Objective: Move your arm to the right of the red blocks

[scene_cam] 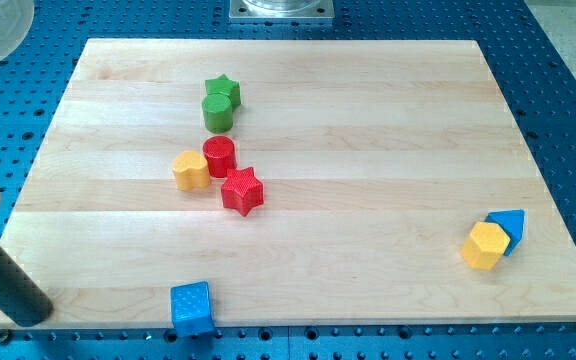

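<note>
A red cylinder [219, 155] and a red star [242, 190] sit together left of the board's middle, the star just below and right of the cylinder. My dark rod comes in from the view's left edge. My tip [30, 310] rests at the board's bottom left corner, far to the left of and below both red blocks and touching no block.
A yellow block [190, 171] touches the red cylinder's left side. A green star [223, 88] and a green cylinder [217, 111] stand above the reds. A blue cube [191, 307] sits at the bottom edge. A yellow hexagon [485, 245] and a blue triangle [509, 228] lie at the lower right. The wooden board [388, 120] lies on a blue perforated table.
</note>
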Available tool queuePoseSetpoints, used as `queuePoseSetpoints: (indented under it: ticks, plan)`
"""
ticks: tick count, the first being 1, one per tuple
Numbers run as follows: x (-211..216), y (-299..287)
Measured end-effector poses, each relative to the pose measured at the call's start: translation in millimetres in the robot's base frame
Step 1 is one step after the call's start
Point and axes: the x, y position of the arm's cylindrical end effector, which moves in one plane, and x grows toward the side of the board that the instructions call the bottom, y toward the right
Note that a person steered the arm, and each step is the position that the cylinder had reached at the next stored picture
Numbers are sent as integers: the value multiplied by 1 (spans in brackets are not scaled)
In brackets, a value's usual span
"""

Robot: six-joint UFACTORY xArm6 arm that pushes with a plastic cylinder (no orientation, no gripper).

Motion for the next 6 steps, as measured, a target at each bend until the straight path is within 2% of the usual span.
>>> queuePoseSetpoints:
  ticks: [1,3,4,5,6]
  plan:
    - [0,13]
    - [-16,207]
    - [-91,261]
    - [-145,295]
    - [-163,329]
